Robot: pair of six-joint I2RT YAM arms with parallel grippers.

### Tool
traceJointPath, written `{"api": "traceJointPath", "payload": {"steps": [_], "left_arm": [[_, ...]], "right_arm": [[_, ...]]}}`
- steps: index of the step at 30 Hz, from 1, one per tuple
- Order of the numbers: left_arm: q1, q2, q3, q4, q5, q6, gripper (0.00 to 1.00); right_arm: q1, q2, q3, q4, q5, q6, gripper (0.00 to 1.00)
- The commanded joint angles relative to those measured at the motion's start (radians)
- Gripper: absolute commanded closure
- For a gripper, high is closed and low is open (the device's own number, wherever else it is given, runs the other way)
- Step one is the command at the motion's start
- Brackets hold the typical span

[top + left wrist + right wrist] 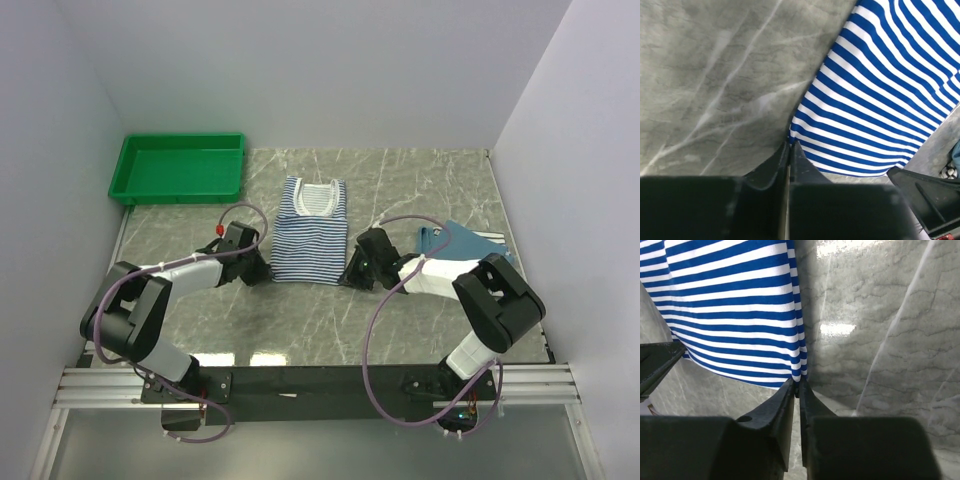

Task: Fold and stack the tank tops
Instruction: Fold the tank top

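At the far left corner of the grey marbled table [400,320] sits the green tray [180,168], well apart from the cloth. Nearer the front, the left arm reaches inward and its left gripper [262,268] sits low at the near left corner of the blue-and-white striped tank top [308,240]. In the left wrist view the two dark fingers are pressed together with no gap, and the left gripper [790,145] meets the striped tank top [880,90] right at its hem corner. The very tip of the cloth is hidden between the pads, so it appears to be pinched rather than merely touched. The top itself lies flat in the middle of the table, its white-trimmed neckline toward the back wall and its hem toward the arms. At the hem's near right corner is the right gripper [352,272]. Its wrist view shows the right gripper [797,385] clamped tight on the corner of the striped fabric [730,305], the side edge of the cloth running straight up from the fingertips. Further right, partly behind the right arm, a teal-blue tank top [470,243] lies on the table, apart from the striped one.
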Motion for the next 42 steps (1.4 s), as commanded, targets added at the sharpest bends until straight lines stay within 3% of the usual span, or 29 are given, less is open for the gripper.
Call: {"api": "traceJointPath", "payload": {"steps": [1, 4, 9, 14, 20, 23, 27, 33, 37, 38, 42], "left_arm": [[-0.022, 0.019, -0.017, -0.02, -0.015, 0.019, 1.0], [-0.036, 0.002, -0.017, -0.037, -0.017, 0.02, 0.99], [-0.088, -0.11, -0.074, -0.095, -0.043, -0.01, 0.99], [-0.172, -0.306, -0.169, -0.184, -0.047, -0.068, 0.99], [-0.433, -0.602, -0.139, -0.474, -0.112, -0.24, 0.99], [-0.459, -0.703, -0.074, -0.608, -0.139, -0.266, 0.99], [-0.461, -0.735, 0.021, -0.677, -0.173, -0.253, 1.0], [-0.434, -0.609, 0.202, -0.675, -0.225, -0.173, 1.0], [-0.288, -0.509, 0.286, -0.58, -0.132, -0.064, 0.99], [-0.219, -0.491, 0.299, -0.561, -0.1, -0.025, 0.99], [-0.141, -0.388, 0.409, -0.533, -0.029, 0.039, 0.99]], "right_arm": [[0.006, -0.005, -0.005, 0.015, 0.012, -0.016, 0.91], [0.013, -0.029, -0.008, -0.008, 0.013, -0.029, 1.0], [0.059, -0.133, -0.049, -0.066, 0.023, -0.048, 1.0], [0.197, -0.265, -0.155, -0.123, 0.018, -0.011, 1.0], [0.391, -0.528, -0.169, -0.317, 0.098, 0.089, 1.0], [0.437, -0.646, -0.113, -0.429, 0.148, 0.106, 1.0], [0.431, -0.7, -0.008, -0.55, 0.196, 0.08, 1.0], [0.36, -0.634, 0.139, -0.584, 0.159, 0.001, 1.0], [0.16, -0.606, 0.148, -0.529, 0.015, -0.071, 1.0], [0.142, -0.591, 0.155, -0.505, -0.009, -0.08, 1.0], [0.107, -0.542, 0.184, -0.485, -0.086, -0.101, 1.0]]}}
